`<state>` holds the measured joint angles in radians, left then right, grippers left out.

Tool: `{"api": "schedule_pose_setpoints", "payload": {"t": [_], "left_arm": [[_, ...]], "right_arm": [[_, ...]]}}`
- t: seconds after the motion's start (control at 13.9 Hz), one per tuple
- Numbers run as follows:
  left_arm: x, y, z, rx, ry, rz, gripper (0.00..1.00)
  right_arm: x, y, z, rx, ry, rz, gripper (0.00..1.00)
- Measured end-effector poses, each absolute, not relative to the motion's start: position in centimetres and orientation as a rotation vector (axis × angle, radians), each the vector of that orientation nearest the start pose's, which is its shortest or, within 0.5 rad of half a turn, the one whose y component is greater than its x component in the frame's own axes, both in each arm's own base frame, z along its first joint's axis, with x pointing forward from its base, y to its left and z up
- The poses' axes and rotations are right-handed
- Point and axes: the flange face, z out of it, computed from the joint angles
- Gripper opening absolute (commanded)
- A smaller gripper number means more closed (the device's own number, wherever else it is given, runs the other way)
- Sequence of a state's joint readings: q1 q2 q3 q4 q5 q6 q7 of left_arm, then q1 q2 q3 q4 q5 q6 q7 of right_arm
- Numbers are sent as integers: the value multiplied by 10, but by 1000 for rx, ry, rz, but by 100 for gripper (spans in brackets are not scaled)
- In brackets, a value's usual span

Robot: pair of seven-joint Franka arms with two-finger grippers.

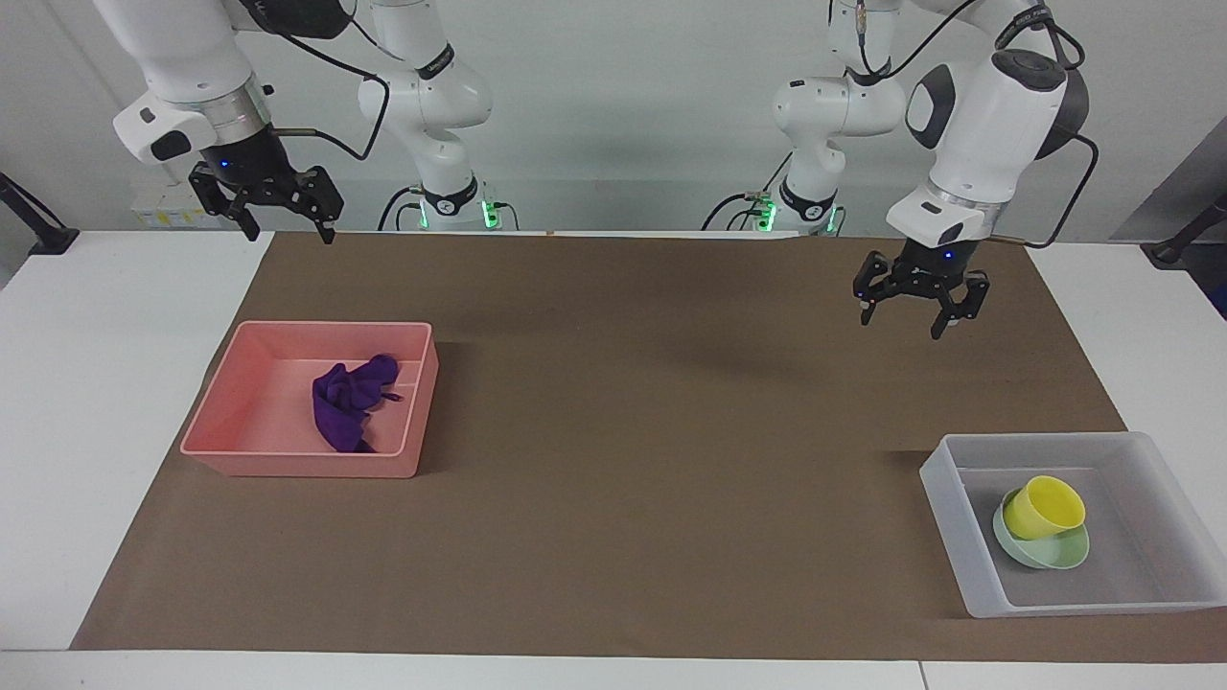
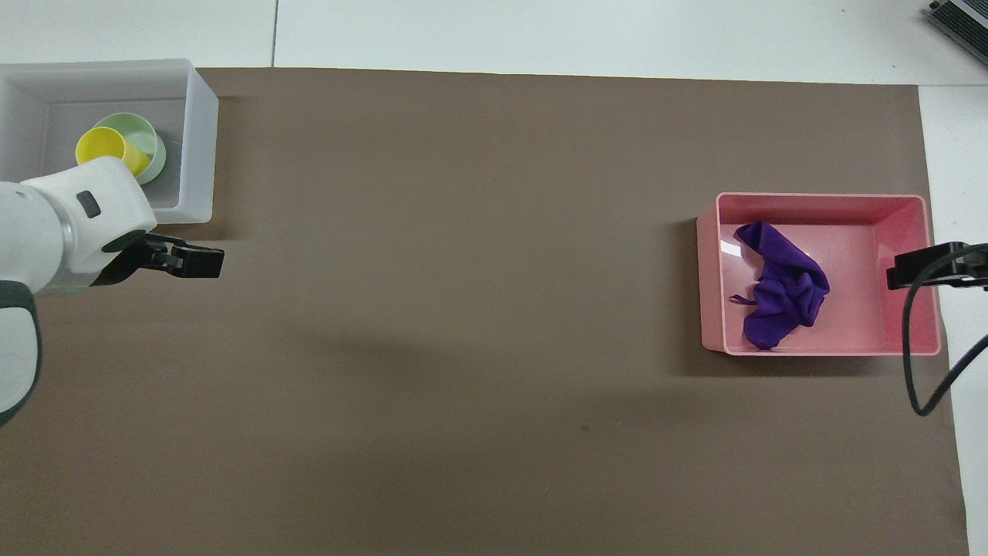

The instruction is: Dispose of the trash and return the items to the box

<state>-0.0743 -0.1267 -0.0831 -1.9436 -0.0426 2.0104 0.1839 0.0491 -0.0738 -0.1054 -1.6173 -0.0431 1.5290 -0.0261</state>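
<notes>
Left gripper (image 1: 909,308) hangs empty, fingers spread, over brown mat (image 1: 671,402). Right gripper (image 1: 280,218) likewise wide, waiting. Yellow plastic cup (image 1: 1043,507) sits tilted in mint-green bowl (image 1: 1054,554) inside translucent white tray (image 1: 944,498). Purple cloth wad (image 1: 350,401) lies in pink rectangular tray (image 1: 297,465).

Both arms were glossy white with rounded shells and dark grey caps at the joints. A silver ring sat at each wrist, above a black claw with a small blue light on its body: the left claw (image 1: 911,307) and the right claw (image 1: 278,211). Black cables looped loosely along the upper links and ran down to the wrists. Black bands with small white lettering circled the links. Green lights glowed at the two bases.
</notes>
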Motion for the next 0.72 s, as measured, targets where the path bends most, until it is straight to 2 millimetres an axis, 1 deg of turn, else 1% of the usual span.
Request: {"api": "schedule_pose_setpoints", "payload": {"t": [0.14, 0.29, 0.5, 0.72], "left_arm": [[541, -86, 584, -3118, 506, -284, 100], [551, -82, 603, -3125, 496, -262, 100], [560, -77, 614, -3139, 487, -164, 100], [559, -70, 613, -3141, 474, -62, 100]], "right_arm": [[526, -37, 639, -3176, 50, 26, 100], [526, -37, 638, -3176, 50, 27, 100], [526, -37, 638, -3176, 50, 29, 100], [526, -37, 637, -3176, 50, 31, 100]]}}
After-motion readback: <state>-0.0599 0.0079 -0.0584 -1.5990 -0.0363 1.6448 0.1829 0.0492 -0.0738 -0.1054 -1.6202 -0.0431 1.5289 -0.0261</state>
